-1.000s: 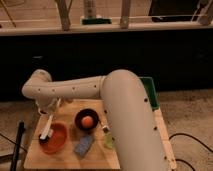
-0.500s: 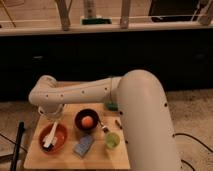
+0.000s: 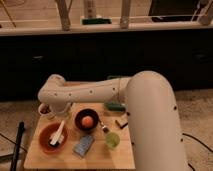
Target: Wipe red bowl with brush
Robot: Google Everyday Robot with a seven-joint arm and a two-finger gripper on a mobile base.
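Observation:
The red bowl (image 3: 44,140) sits at the front left of the small wooden table (image 3: 122,156). The brush (image 3: 58,134) is in it, with its dark bristle head low on the bowl's inside and its white handle slanting up and right. My gripper (image 3: 61,116) hangs from the arm's white forearm right above the bowl's far rim. It holds the top of the brush handle. The arm hides the gripper's upper part.
A dark bowl with an orange ball (image 3: 87,120) stands right of the red bowl. A blue-grey sponge (image 3: 84,145) and a green cup (image 3: 112,140) lie in front. A small white cup (image 3: 44,110) is at the back left, a green object (image 3: 115,106) at the back.
The gripper and the brush have shifted to the right inside the red bowl. The arm's elbow has swung right too, and the view has changed a little.

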